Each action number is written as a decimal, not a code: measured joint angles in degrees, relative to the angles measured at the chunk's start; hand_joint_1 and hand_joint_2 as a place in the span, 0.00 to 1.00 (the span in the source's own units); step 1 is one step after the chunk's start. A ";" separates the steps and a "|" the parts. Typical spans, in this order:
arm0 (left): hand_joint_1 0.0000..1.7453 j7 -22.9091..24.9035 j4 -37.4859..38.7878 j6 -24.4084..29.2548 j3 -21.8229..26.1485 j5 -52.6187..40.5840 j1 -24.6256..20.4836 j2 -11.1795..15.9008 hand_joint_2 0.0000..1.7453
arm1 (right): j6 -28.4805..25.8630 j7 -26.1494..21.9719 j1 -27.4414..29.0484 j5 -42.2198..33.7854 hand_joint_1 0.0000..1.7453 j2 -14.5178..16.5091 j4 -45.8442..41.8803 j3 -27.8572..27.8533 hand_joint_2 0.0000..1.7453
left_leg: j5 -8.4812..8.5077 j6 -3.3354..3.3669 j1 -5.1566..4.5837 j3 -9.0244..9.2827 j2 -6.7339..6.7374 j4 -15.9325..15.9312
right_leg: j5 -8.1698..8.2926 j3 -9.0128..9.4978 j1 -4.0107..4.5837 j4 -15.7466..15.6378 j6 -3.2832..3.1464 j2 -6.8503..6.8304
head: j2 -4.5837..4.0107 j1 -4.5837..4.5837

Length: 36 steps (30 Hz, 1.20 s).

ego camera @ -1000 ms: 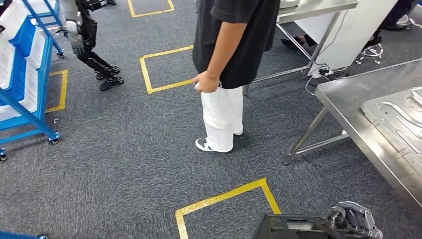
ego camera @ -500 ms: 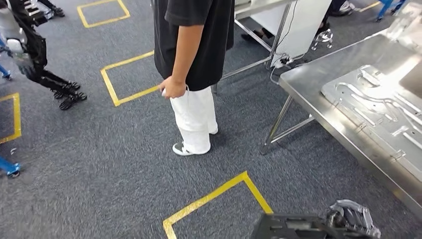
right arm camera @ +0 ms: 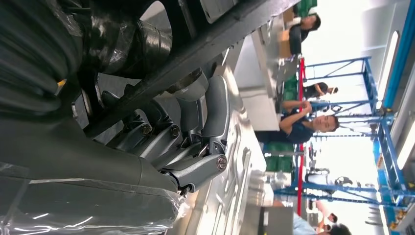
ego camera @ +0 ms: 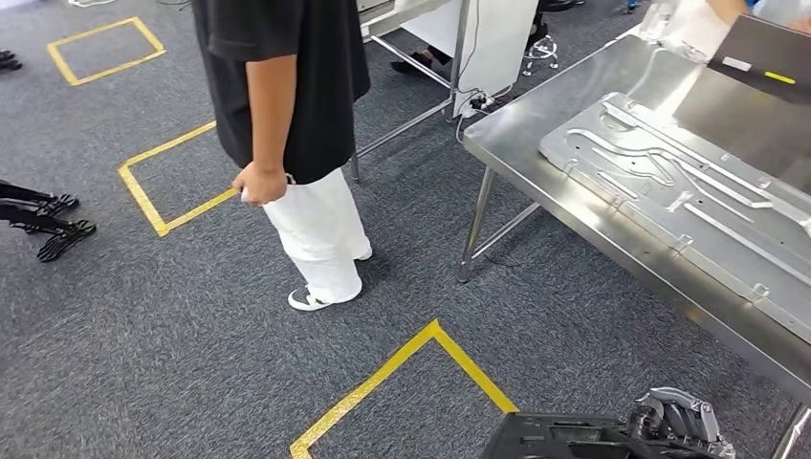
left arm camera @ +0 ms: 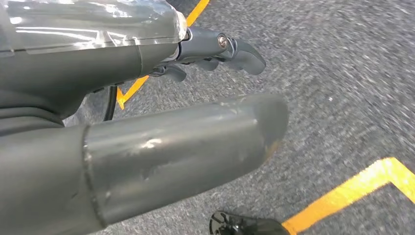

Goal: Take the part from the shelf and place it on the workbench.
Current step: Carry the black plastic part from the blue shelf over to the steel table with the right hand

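Note:
The black part [ego camera: 559,438] shows at the bottom edge of the head view, and my right hand [ego camera: 681,421] grips its right end. In the right wrist view the hand's fingers [right arm camera: 195,166] curl around a black bar of the part [right arm camera: 205,44]. The steel workbench [ego camera: 593,96] stands ahead on the right, its near edge a short way beyond the part. My left hand [left arm camera: 210,73] hangs over the carpet with its thumb and fingers apart and nothing in it.
A large grooved metal plate [ego camera: 669,182] covers much of the bench, with a dark board [ego camera: 765,57] behind it. A person in a black shirt and white trousers [ego camera: 306,124] stands left of the bench. Yellow tape squares [ego camera: 421,359] mark the grey carpet.
The camera has swung right: the blue shelf has left the picture, the person has slid left, and the workbench takes up more of the right side. My right hand keeps its hold on the part.

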 joint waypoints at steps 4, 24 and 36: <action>0.00 0.11 0.00 -0.34 0.08 0.31 0.18 0.13 0.00 | -0.75 0.01 -0.18 0.98 1.00 0.05 0.16 0.80 1.00 | -6.00 -0.46 0.20 -5.25 -5.75 11.50 | 0.32 0.55 -0.29 -0.68 -1.10 2.63 | 0.00 -0.16; 0.00 -0.04 0.02 -1.58 1.10 0.78 0.33 0.59 0.00 | -1.75 0.01 -2.15 3.73 1.00 0.01 3.58 2.47 1.00 | 1.96 2.36 0.10 -1.51 -2.47 -0.46 | -1.93 -4.37 -0.99 8.39 2.34 0.84 | 0.00 0.21; 0.00 -0.22 0.02 -1.64 1.08 0.18 0.02 0.31 0.00 | -1.03 1.90 -2.47 3.70 1.00 0.05 3.33 2.78 1.00 | -6.52 -0.45 0.15 -7.32 -6.21 14.85 | 0.74 0.65 -0.41 -1.12 -1.19 3.68 | 0.00 -0.03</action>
